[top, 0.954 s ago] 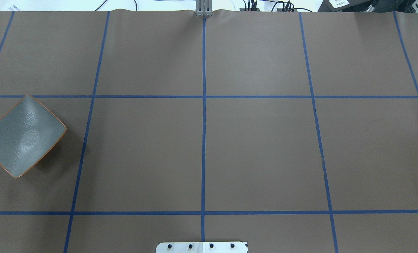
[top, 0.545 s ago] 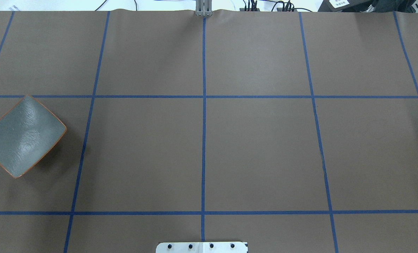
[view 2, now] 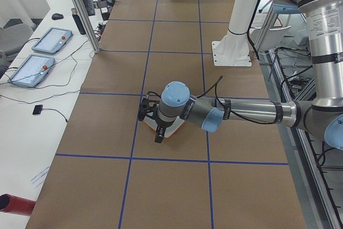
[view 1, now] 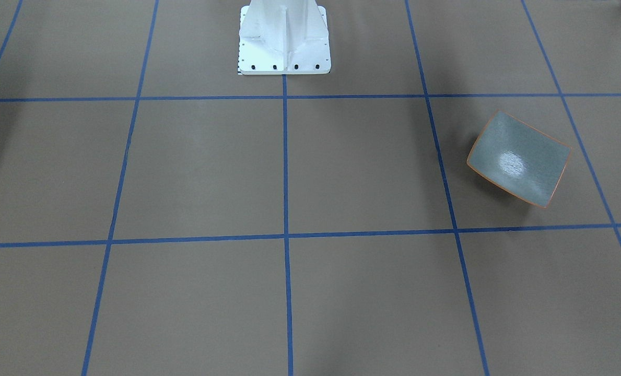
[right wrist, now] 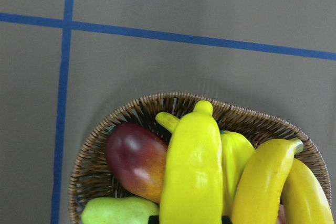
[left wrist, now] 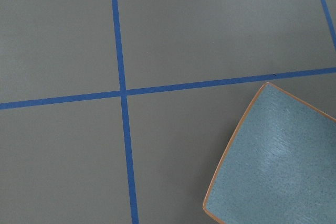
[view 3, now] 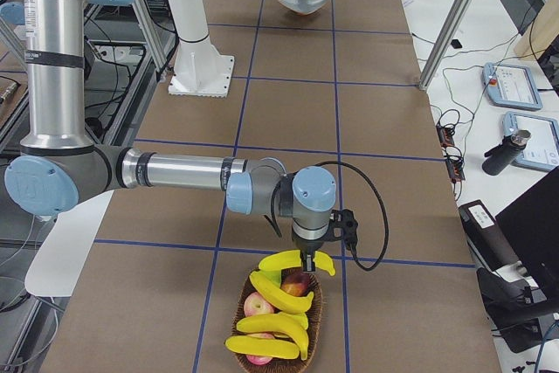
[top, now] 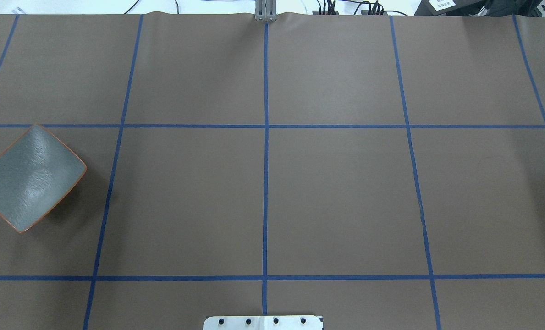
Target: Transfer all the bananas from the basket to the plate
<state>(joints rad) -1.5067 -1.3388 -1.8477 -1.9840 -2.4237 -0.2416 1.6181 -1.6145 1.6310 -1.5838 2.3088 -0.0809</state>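
Front-facing: I see the square grey-green orange-rimmed plate [view 1: 519, 159] at centre right. Overhead crops it at the left edge. Left side: left claw [view 2: 153, 127] half-hides it, and I cannot tell its grip. Right side: right claw [view 3: 307, 261] clamps a glossy yellow banana [view 3: 288, 261] above the wicker basket [view 3: 320, 303] at frame bottom.

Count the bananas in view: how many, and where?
4, all at the basket: one banana on top beneath the right gripper, three more lying below it. Others may be hidden underneath.
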